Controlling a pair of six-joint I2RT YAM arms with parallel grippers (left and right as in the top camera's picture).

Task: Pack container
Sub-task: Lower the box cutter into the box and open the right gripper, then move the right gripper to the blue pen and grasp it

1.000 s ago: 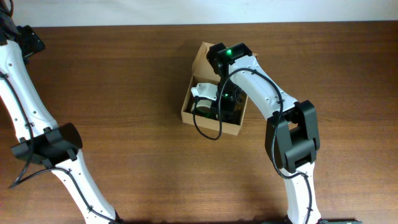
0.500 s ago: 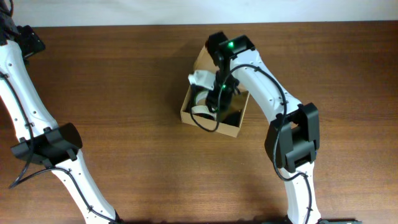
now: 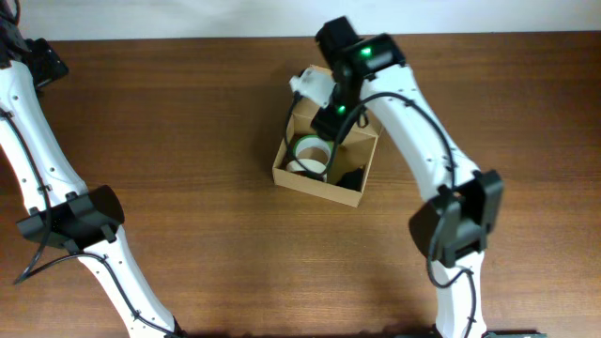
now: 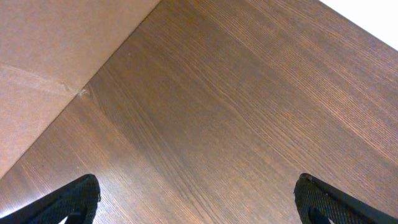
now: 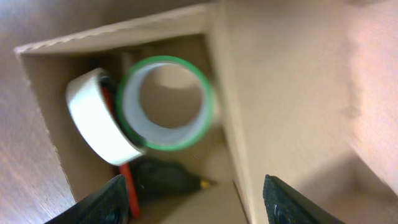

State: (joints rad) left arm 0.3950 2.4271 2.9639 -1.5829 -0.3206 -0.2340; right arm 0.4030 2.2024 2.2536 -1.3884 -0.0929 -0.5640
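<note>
Cardboard, thin and plain: that's the container, sitting mid-tabletop with its flap lid thrown open on the far side. The right gripper hovers just above the opening, released, fingers spread wide with nothing between them. Looking down through the wrist camera, a green-edged tape roll lies flat in the box, a cream roll leans on edge against it, and a black tool with something red-handled sits along the bottom.

Over at the far left corner the left gripper hangs idle above bare wood, also spread and empty, well apart from the action.

By the look of it the contents are in and closing the flap is what's left. That box should be light even loaded, and likely to skate on the smooth wood if nudged. Its walls will bow under a hard pinch — stiff along the folds, soft in the panels. I'd take the flap by its free edge, away from the hinge, and fold it over gently, with a wall braced so the box stays put.
</note>
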